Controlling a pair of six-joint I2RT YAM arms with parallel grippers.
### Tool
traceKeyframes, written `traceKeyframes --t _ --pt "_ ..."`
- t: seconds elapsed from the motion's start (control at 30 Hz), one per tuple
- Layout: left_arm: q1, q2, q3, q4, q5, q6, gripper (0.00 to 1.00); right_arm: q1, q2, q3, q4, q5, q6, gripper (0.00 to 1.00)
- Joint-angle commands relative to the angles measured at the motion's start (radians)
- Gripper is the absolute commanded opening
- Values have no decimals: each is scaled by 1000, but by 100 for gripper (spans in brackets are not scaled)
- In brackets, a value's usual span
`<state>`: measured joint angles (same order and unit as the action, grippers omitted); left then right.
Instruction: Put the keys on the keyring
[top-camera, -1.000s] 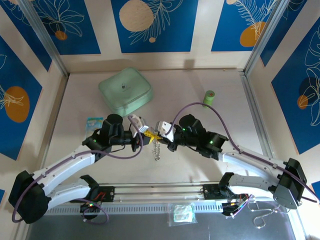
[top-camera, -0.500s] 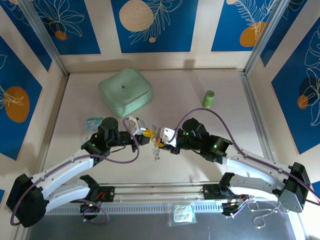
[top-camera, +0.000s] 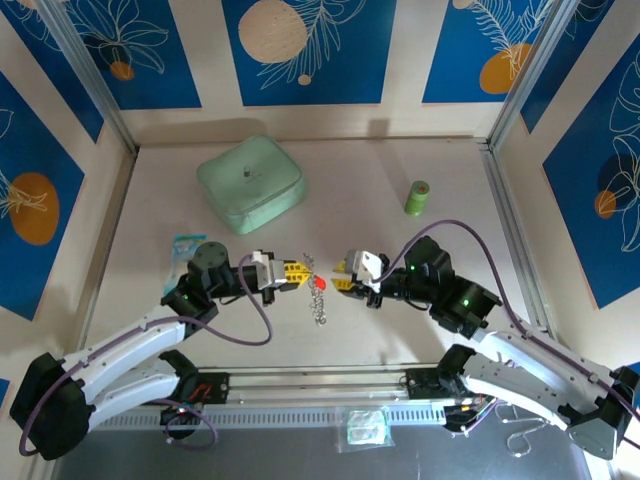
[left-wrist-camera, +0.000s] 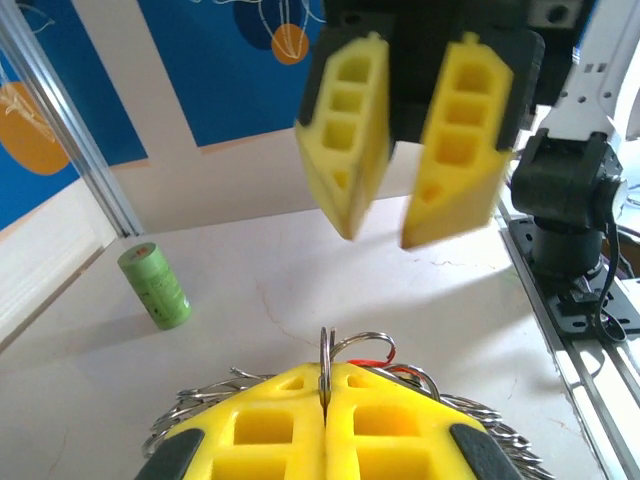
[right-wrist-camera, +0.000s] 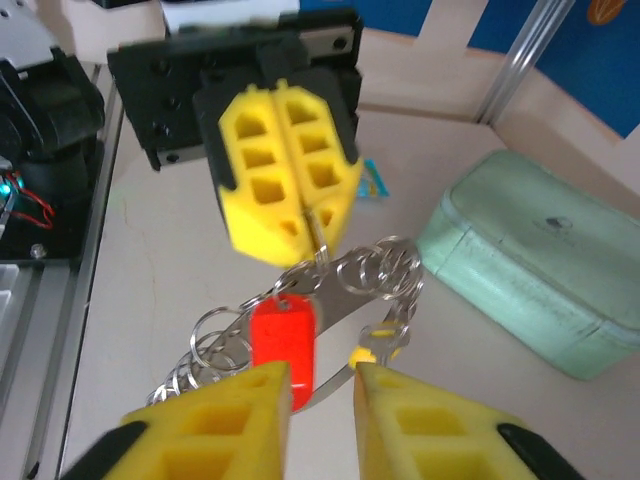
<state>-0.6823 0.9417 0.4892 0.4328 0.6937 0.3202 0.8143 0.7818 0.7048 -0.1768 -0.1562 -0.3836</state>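
My left gripper (top-camera: 297, 271) is shut on the keyring (top-camera: 319, 305), a metal ring with a chain of small silver rings drooping above the table. In the left wrist view its fingertips (left-wrist-camera: 326, 385) pinch the ring (left-wrist-camera: 327, 350) edge-on. A red key (top-camera: 319, 283) hangs from the ring, and in the right wrist view the red key (right-wrist-camera: 283, 335) dangles beside a small yellow key (right-wrist-camera: 372, 350) on the keyring (right-wrist-camera: 375, 265). My right gripper (top-camera: 343, 277) faces it from the right, open, its fingertips (right-wrist-camera: 322, 375) just short of the keys with nothing between them.
A pale green case (top-camera: 250, 182) lies at the back left and a green roll (top-camera: 417, 196) stands at the back right. A small blue packet (top-camera: 187, 245) lies left of my left arm. A metal rail (top-camera: 320, 380) runs along the near edge.
My right gripper has opened and drawn back to the right, away from the ring. The left gripper has risen slightly with the keyring, and the red key now hangs free from it.
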Motion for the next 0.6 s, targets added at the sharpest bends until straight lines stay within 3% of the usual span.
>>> traceKeyframes --t 0.0,0.23,0.57 --pt "-2 -6 -3 73 75 71 0 -14 16 8 50 -118 22 18" --pt "-2 7 -12 110 101 44 0 4 133 74 75 -150 46 15" --pt "-2 22 -15 127 112 28 0 17 186 80 95 -153 45 17"
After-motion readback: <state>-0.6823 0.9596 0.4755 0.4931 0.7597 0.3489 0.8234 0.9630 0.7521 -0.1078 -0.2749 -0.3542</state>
